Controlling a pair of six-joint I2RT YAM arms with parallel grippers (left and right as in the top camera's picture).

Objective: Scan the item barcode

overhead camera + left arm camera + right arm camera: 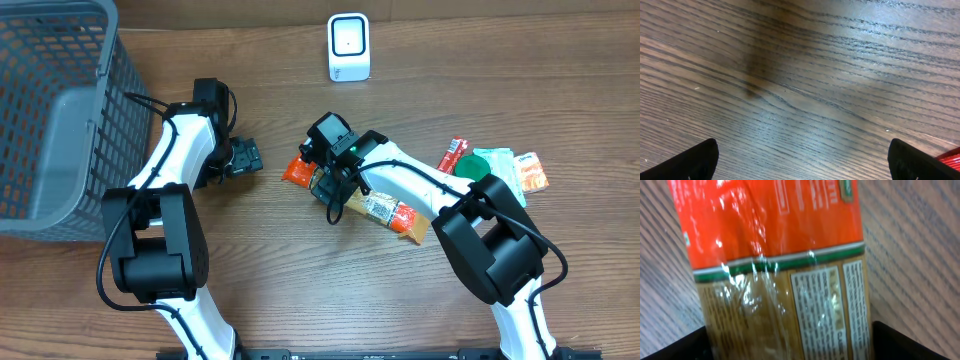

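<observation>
The wooden table [300, 300] carries a grey basket [122, 90] on its left side; the white scanner [349, 47] stands at the far edge, well apart from the orange packet [392, 212], which lies flat near the middle; so nothing is scanned yet, I judge. The right gripper [326, 168] hovers over the packet's brown printed part, jaws spread wide, one finger at each side, seemingly not gripping it; the left gripper [246, 158] is fully spread and empty above bare wood. Grasping, lifting and showing the barcode remain.
</observation>
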